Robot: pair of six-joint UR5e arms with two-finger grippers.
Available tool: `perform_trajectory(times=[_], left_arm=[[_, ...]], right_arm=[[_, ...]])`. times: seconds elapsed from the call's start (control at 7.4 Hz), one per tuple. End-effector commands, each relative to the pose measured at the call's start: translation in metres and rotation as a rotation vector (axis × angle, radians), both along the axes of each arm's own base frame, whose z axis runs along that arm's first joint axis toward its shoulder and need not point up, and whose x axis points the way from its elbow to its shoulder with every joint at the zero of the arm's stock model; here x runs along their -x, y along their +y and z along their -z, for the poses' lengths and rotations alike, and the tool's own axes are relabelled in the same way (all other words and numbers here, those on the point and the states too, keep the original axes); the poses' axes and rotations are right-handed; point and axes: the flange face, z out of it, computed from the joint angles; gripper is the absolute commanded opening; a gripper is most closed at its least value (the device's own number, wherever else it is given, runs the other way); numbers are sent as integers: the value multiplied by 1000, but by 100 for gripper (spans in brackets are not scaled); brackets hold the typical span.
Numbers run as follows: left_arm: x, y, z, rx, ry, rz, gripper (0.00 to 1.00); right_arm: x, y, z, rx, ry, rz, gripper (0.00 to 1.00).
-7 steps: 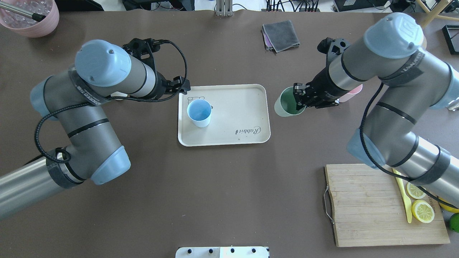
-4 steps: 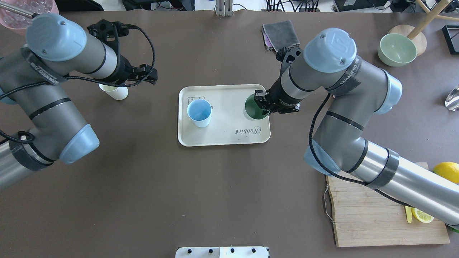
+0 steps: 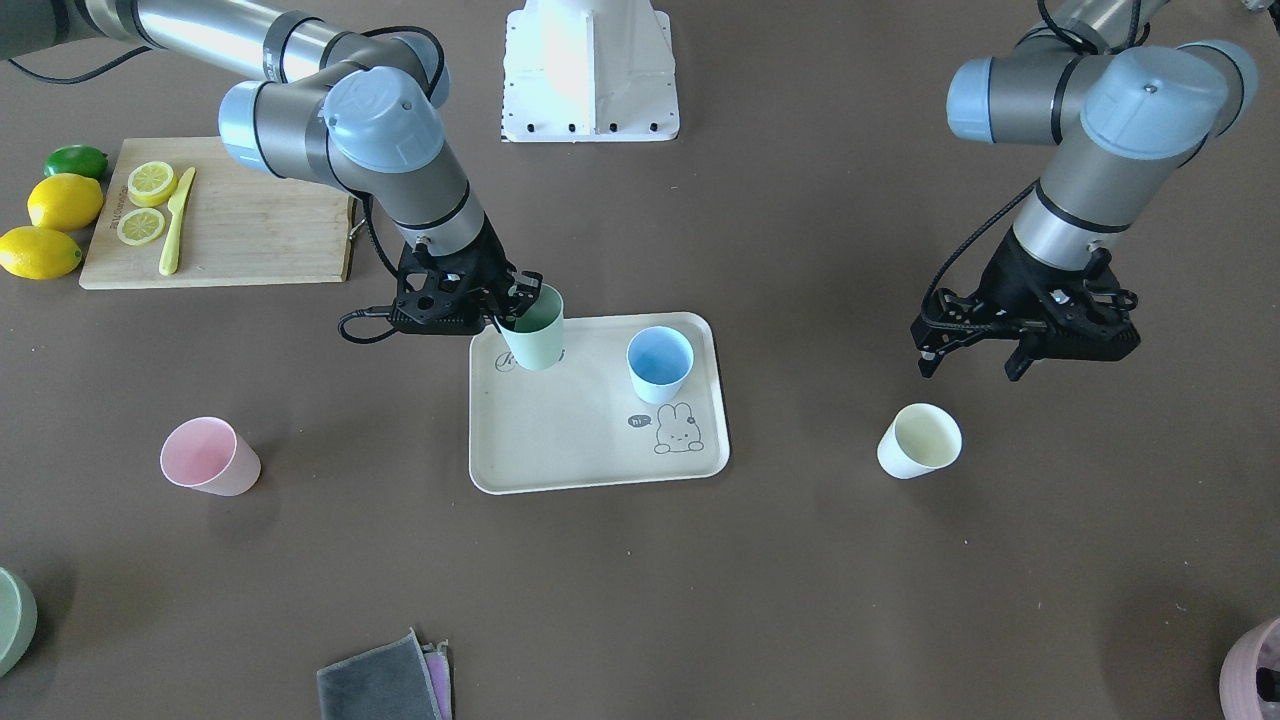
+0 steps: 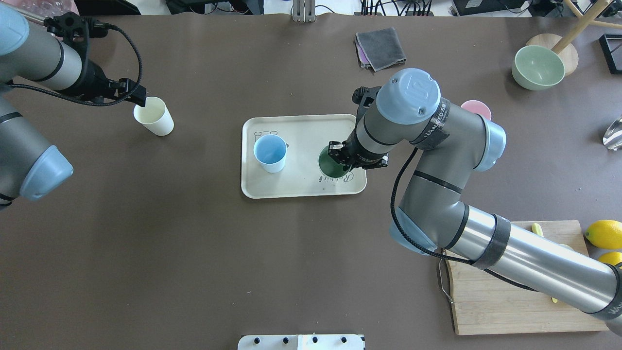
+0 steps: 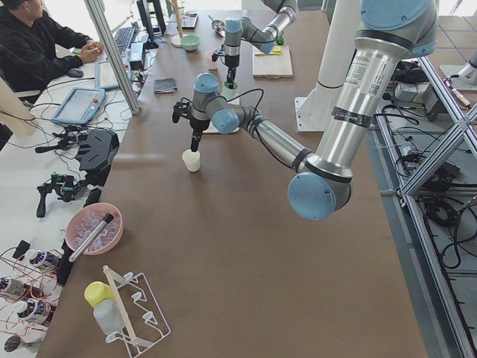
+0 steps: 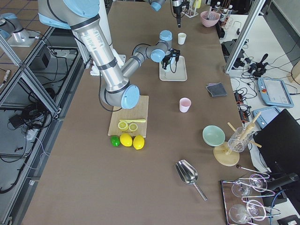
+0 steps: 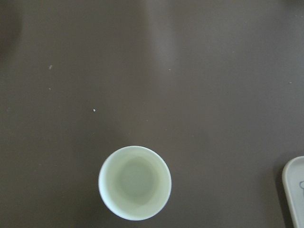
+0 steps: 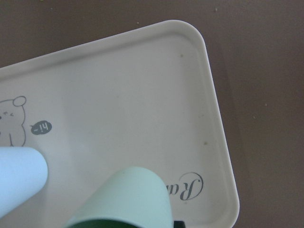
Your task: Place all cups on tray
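one light blue cup point(image 3: 660, 365) placed; right claw point(image 3: 515, 300) grasps the pastel green matte tumbler point(image 3: 535, 332), flat cream rectangular tray point(image 3: 580, 445) just beneath: next, lower and release. left claw point(image 3: 970, 368), spread open, hangs over the pale cream-yellow tumbler point(image 3: 920, 440).

arms point(image 4: 515, 255): grey | caps point(image 4: 407, 91): pale blue | cables point(image 4: 393, 197): black | left pincer point(image 3: 970, 368): black
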Motion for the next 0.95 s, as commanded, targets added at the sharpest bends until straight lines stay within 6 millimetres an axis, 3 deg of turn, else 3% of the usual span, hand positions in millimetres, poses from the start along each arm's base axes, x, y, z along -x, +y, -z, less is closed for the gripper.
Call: perform_trajectory(times=[0.0,0.27,0.81], left_arm=[[-6,-14,-21,12,-12,-2,98],[-12,-30,-48,-3,0,5,98],[-14,-33,-52,11,5,14,98]], right_arm=[[9,6,-5,2,10,9,0],[9,3,-10,-1,23,-4,0],[13,-2,-20,-1,44,-12,0]])
